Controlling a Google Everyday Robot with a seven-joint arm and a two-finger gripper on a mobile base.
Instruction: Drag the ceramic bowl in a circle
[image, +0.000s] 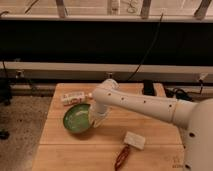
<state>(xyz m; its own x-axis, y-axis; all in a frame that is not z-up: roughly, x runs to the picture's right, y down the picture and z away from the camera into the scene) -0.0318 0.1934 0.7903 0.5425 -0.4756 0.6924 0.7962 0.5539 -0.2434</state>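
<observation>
A round, glossy green ceramic bowl (76, 120) sits on the pale wooden table (55, 142), and a small white plastic bottle (73, 97) lies on its side just behind the bowl. The white arm's gripper (95, 119) is down at the bowl's right rim; I cannot tell whether the claw is open or clamped. Well to the bowl's right and nearer the front lie a white rectangular block (134, 140) and a reddish-brown object (121, 157).
</observation>
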